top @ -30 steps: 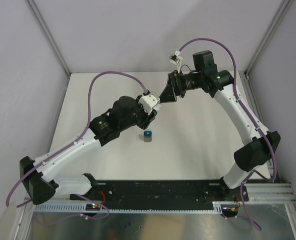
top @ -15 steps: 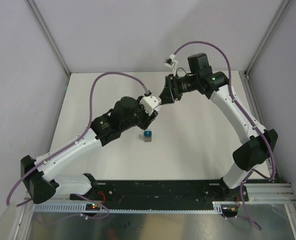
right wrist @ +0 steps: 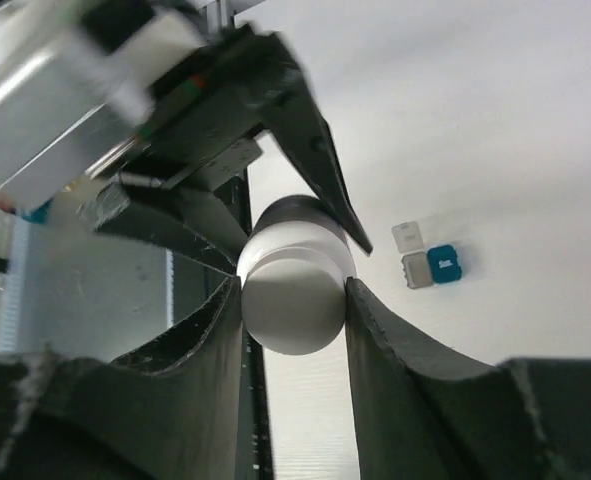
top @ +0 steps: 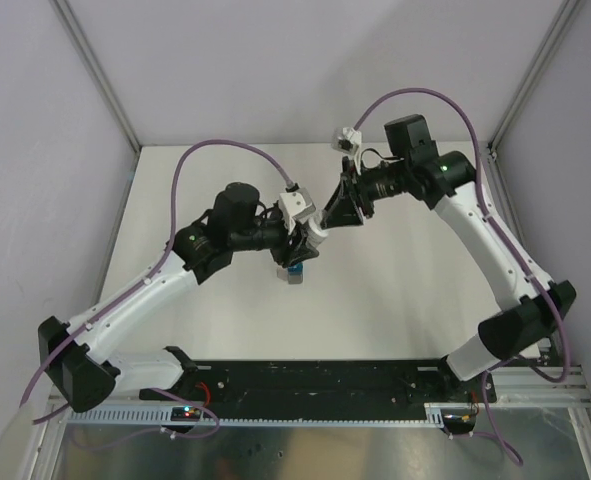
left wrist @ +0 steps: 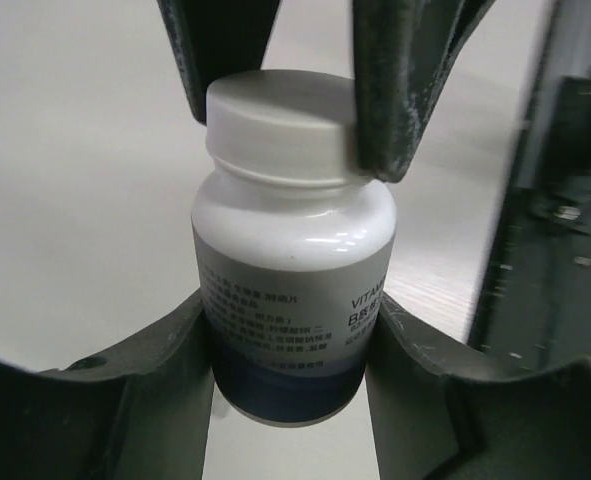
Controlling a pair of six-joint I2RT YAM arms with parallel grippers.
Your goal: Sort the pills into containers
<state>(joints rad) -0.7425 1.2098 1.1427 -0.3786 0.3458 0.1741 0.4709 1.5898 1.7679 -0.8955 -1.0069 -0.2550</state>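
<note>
The left fingers (left wrist: 165, 375) are gripping the white bottle (left wrist: 293, 270) around its lower body and holding it off the tabletop (top: 405, 290). The right fingers (right wrist: 210, 370) are clamping its round cap (right wrist: 293, 300), one on each side. The containers (right wrist: 431, 266), a joined teal and grey pair, are sitting on the tabletop below both sets of fingers, touched by neither. From above they are lying just under the left fingers. A pale flap beside the grey one looks like an open lid. No pills are showing anywhere, so they are probably inside the bottle. The step in hand appears to be opening the bottle, with one arm bracing it and the other taking the cap. The next move is likely calling for the right fingers to twist the cap while the left fingers keep the smooth body from turning. The cap would then lift clear so the bottle can be tipped over the containers.
</note>
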